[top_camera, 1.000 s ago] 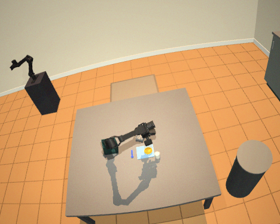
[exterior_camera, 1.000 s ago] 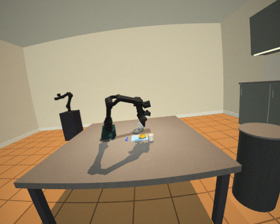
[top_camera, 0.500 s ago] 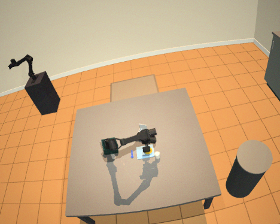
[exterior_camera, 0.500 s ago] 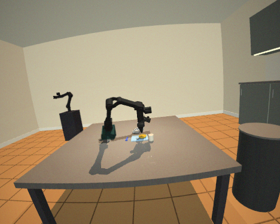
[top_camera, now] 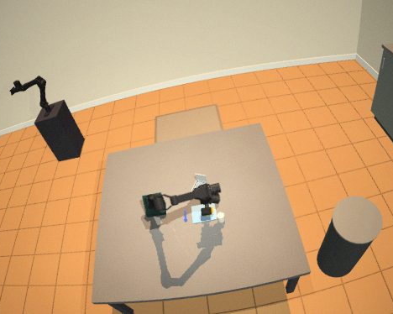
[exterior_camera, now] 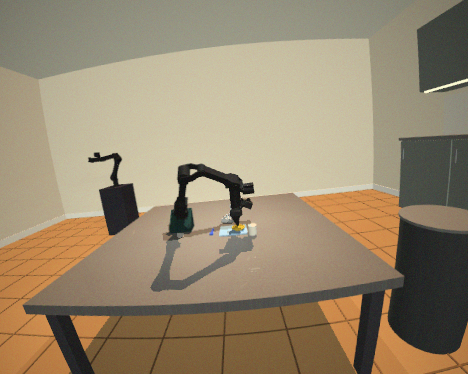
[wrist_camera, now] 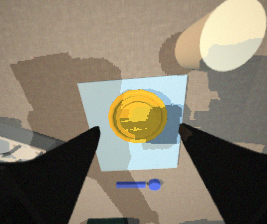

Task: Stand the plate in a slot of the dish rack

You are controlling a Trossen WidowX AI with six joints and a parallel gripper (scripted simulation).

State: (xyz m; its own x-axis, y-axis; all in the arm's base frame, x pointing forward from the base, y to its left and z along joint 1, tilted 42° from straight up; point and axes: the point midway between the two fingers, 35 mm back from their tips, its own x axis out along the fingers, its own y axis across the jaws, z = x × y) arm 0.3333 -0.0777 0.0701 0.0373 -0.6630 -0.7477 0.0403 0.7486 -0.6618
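The yellow plate (wrist_camera: pixel 137 116) (exterior_camera: pixel 239 228) lies flat on a light blue square mat (wrist_camera: pixel 114 162) (top_camera: pixel 196 217). My gripper (wrist_camera: pixel 139 128) (exterior_camera: pixel 237 224) is open and points down above the plate, with a fingertip to either side of it in the wrist view. Nothing is between the fingers. In the top view the gripper hides most of the plate. The white dish rack (top_camera: pixel 201 178) (exterior_camera: pixel 226 219) stands behind the mat, partly hidden by my arm in the top view. Part of the rack (wrist_camera: pixel 14 149) shows at the left edge of the wrist view, behind a finger.
A cream cylinder (wrist_camera: pixel 233 35) (top_camera: pixel 221 217) (exterior_camera: pixel 252 229) stands close beside the mat's right side. A small blue spoon-like object (wrist_camera: pixel 131 185) (top_camera: pixel 186 217) (exterior_camera: pixel 211 232) lies between the mat and the arm's green base (exterior_camera: pixel 181 222).
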